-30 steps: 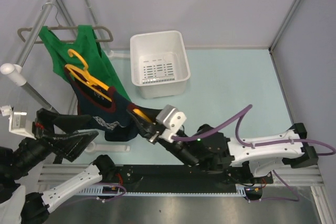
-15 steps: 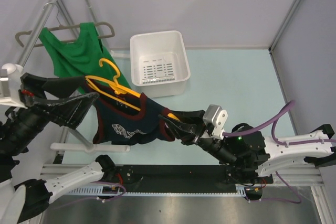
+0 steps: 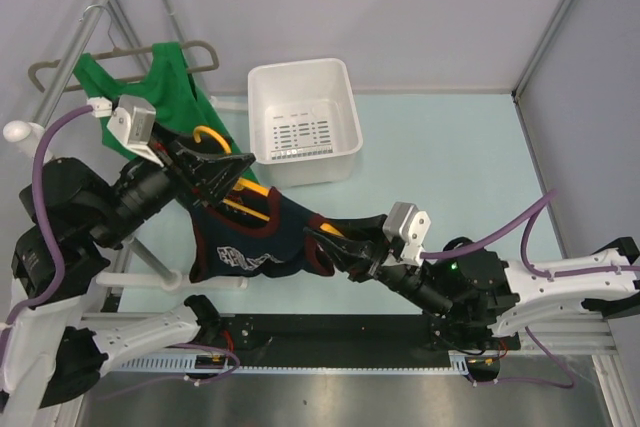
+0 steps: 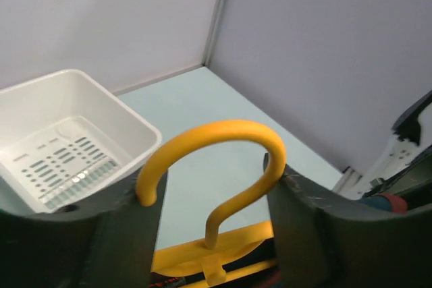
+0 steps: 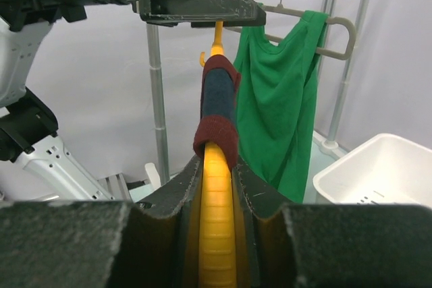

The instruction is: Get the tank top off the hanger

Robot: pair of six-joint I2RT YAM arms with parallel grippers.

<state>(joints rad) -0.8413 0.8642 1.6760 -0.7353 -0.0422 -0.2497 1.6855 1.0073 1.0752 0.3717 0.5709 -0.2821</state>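
Light: bright, even, diffused from above.
Shadows: faint, softly cast on the table [image 3: 450,147].
Blur: foreground softened in wrist views.

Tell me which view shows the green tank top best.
Right wrist: the tank top hangs nearly full length on the hanger, little of it covered. Top external shows only its upper part, steeply from above. Left wrist shows none of it.

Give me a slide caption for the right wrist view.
Right pincer grips the orange hanger with the navy top; green tank top hangs behind.
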